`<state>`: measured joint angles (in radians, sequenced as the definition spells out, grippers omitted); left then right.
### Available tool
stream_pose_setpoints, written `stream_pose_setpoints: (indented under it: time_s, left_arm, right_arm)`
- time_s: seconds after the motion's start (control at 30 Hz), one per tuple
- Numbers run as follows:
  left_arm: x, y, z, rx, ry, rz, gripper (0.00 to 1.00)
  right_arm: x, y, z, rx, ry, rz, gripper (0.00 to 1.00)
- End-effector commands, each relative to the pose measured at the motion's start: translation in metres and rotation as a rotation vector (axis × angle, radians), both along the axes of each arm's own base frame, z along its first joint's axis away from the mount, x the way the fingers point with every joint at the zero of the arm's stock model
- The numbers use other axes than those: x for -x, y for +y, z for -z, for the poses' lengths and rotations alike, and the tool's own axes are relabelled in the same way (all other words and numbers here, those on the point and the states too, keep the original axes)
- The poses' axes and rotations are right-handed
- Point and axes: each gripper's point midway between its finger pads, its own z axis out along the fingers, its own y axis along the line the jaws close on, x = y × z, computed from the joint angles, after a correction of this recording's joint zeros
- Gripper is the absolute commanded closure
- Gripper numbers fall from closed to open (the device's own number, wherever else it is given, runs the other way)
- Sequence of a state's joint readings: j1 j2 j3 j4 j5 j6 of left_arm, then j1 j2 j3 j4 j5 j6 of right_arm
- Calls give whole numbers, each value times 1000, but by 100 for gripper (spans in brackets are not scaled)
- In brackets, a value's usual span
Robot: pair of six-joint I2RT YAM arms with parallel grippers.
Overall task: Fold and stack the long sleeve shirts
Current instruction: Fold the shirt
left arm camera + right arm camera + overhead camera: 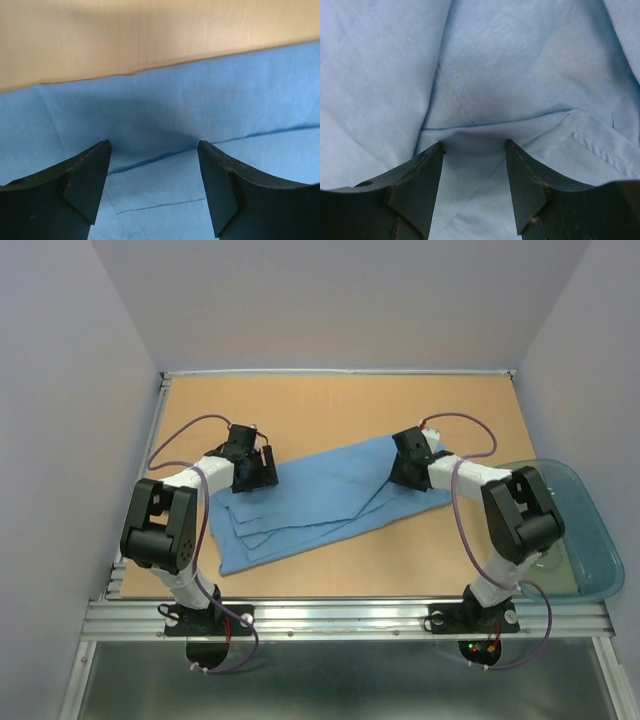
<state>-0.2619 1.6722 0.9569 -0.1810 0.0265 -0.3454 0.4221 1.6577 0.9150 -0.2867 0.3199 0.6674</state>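
The light blue shirt [310, 508] lies folded into a long band across the middle of the counter [330, 405], slanting from lower left to upper right. The left hand [154, 145] is over the band's left end, near its far edge, fingers spread wide. The right hand [475, 145] is down on the right end, fingers partly apart, with a pucker of cloth running between the tips. A teal tub [590, 540] sits at the frame's right edge.

One light blue shirt [320, 502] and one teal tub [592, 532].
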Motion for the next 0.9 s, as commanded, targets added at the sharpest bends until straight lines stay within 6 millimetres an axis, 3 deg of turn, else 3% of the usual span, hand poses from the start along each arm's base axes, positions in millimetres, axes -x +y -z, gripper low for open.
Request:
stream_pose_setpoints:
  time_s: [0.0, 0.03, 0.07, 0.1, 0.13, 0.2, 0.23, 0.27, 0.33, 0.37, 0.43, 0.5, 0.57, 0.6, 0.67, 0.7, 0.73, 0.87]
  left_arm:
    - [37, -4, 10, 114, 104, -40, 19]
    - [44, -6, 10, 137, 111, -46, 19]
    - [49, -10, 10, 162, 118, -40, 19]
    - [61, -20, 11, 227, 140, -14, 20]
    - [66, -28, 8, 275, 148, -26, 20]
    - [80, -52, -8, 349, 135, 28, 19]
    - [88, -60, -10, 367, 136, 40, 19]
    - [99, -81, -23, 413, 126, 90, 16]
    - [107, -96, -38, 449, 101, 127, 13]
    - [108, -102, -56, 478, 55, 139, 10]
    - [106, -106, -78, 488, -8, 148, 9]
    - [98, -96, -106, 461, -105, 131, 9]
    - [94, -86, -119, 412, -156, 113, 9]
    - [87, -74, -118, 342, -183, 89, 9]
    - [84, -59, -110, 248, -183, 59, 11]
    - [83, -56, -105, 224, -176, 59, 12]
    - [84, -52, -97, 194, -161, 68, 13]
    - [83, -50, -63, 144, -76, 81, 15]
  right_arm:
    - [-73, -4, -9, 86, -96, -66, 41]
    - [-87, -1, 3, 116, -81, -97, 41]
    - [-103, 4, 0, 134, -95, -129, 41]
    - [-142, 18, -33, 137, -188, -170, 41]
    - [-155, 26, -17, 145, -168, -206, 41]
    - [-188, 48, -33, 125, -223, -294, 39]
    - [-214, 61, -67, 96, -310, -307, 39]
    - [-221, 69, -65, 79, -309, -332, 37]
    - [-232, 76, -88, 70, -355, -350, 36]
    - [-234, 77, -107, 64, -383, -353, 34]
    - [-226, 79, -124, 48, -397, -369, 32]
    - [-199, 77, -137, 26, -391, -387, 31]
    - [-172, 77, -135, 10, -363, -399, 30]
    - [-147, 72, -136, -15, -344, -384, 30]
    - [-116, 75, -128, -73, -305, -387, 30]
    - [-90, 72, -102, -110, -232, -354, 30]
    - [-77, 73, -115, -145, -250, -346, 31]
    - [-32, 79, -95, -210, -188, -302, 37]
